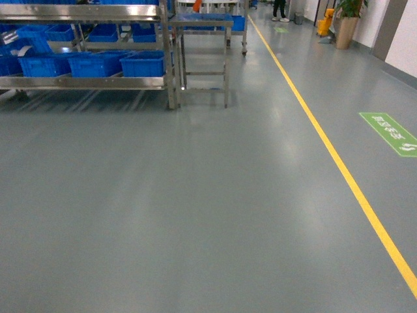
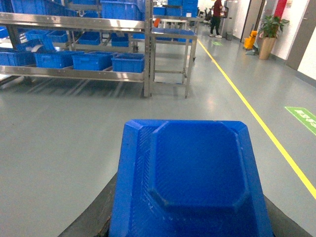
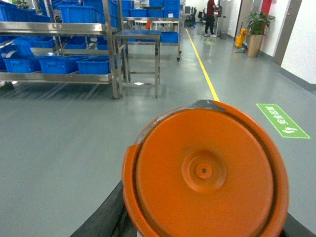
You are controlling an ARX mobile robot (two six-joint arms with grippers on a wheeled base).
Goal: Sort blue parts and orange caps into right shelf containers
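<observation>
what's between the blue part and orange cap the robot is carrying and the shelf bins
Nothing visible: open grey floor lies between the robot and the shelf with its containers. The blue part fills the left wrist view and the orange cap the right. A small steel table stands right of the shelf, not in the path.

A factory or warehouse hall is shown by the steel shelf (image 1: 91, 81) loaded with blue containers (image 1: 98, 64), the grey floor (image 1: 195, 208) and the yellow lane line (image 1: 339, 163).
</observation>
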